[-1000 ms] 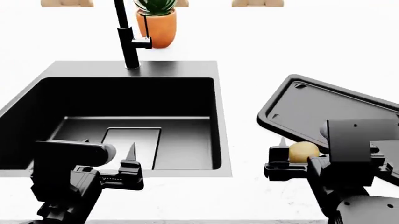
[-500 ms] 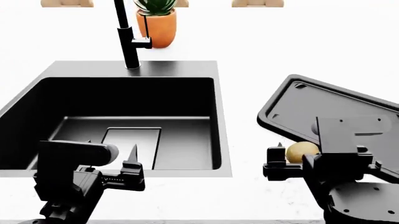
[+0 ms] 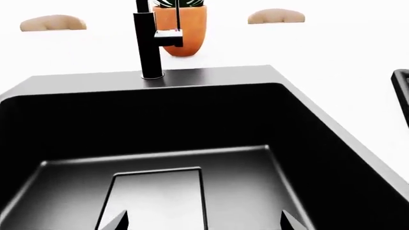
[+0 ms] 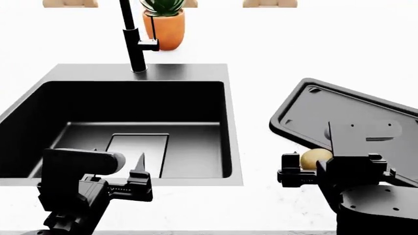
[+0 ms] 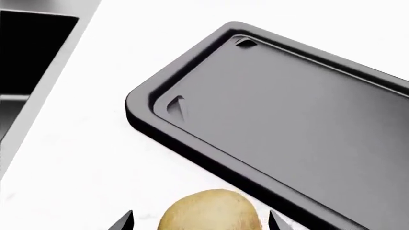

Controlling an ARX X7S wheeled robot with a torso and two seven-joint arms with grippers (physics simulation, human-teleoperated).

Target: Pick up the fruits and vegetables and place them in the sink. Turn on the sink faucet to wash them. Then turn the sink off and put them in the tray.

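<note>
R gripper [image 4: 295,171] is straddling the tan potato [image 5: 210,211] on the counter just beside the tray [image 5: 288,120], fingers spread w/ no squeeze visible, prob lining up a pick, while L gripper [image 4: 134,178] is waiting open over the sink [image 4: 225,122].

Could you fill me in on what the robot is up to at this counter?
The right gripper has a tan potato between its open fingers, on the white counter just in front of the black tray's near rim. It does not look closed on it yet. The left gripper hangs open and empty over the front edge of the black sink. The basin holds nothing and no water runs from the faucet. The tray holds nothing too. No other fruit is in view.
</note>
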